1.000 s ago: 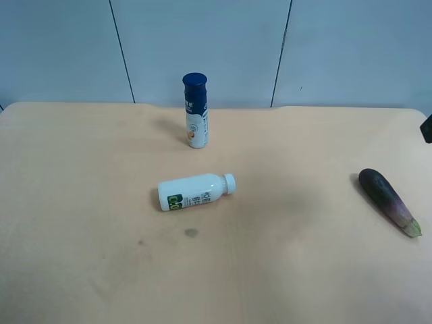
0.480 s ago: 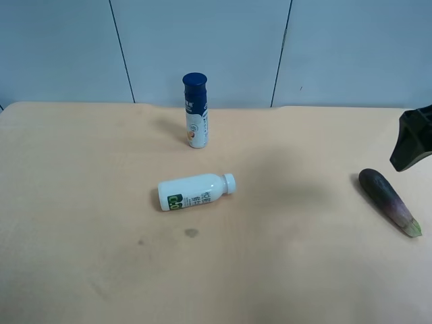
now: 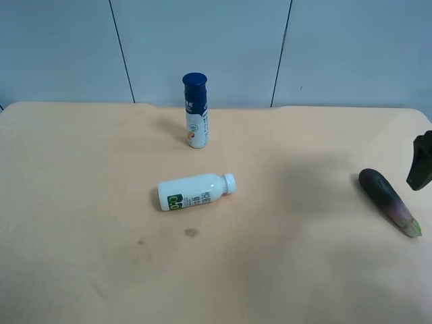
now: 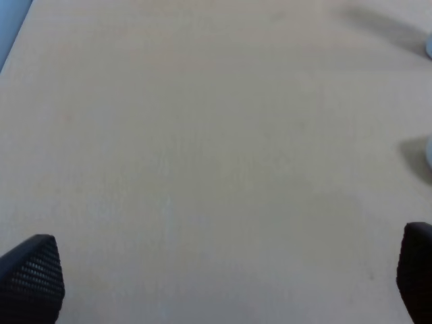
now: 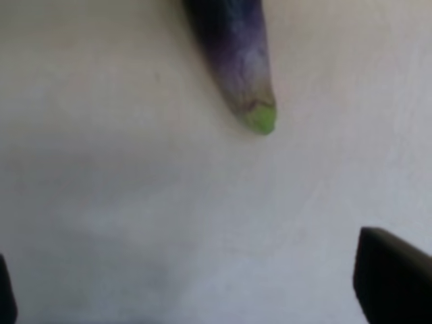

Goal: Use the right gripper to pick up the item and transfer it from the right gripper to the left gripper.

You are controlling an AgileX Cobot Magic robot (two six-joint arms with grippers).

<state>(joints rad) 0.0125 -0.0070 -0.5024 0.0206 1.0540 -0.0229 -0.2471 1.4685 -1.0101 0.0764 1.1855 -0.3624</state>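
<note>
The dark purple eggplant (image 3: 389, 201) lies on the table near the exterior high view's right edge, its green stem tip toward the front. A black part of the right gripper (image 3: 420, 162) shows just beyond it at that edge. In the right wrist view the eggplant's pale end and green tip (image 5: 241, 64) lie ahead of the open, empty right gripper (image 5: 196, 287), apart from it; its fingertips (image 5: 391, 280) stand wide. The left gripper (image 4: 223, 280) is open and empty over bare table; its fingertips (image 4: 34, 273) show at the frame corners. It is out of the exterior high view.
A white bottle with green print (image 3: 196, 192) lies on its side mid-table. A blue-capped bottle (image 3: 195, 111) stands upright behind it. The beige table (image 3: 101, 256) has a small dark spot (image 3: 192, 233). A blue-grey panelled wall stands behind.
The right gripper came in from the exterior high view's right edge, then drew back and lower, closer beside the eggplant. The eggplant and both bottles have not moved.
</note>
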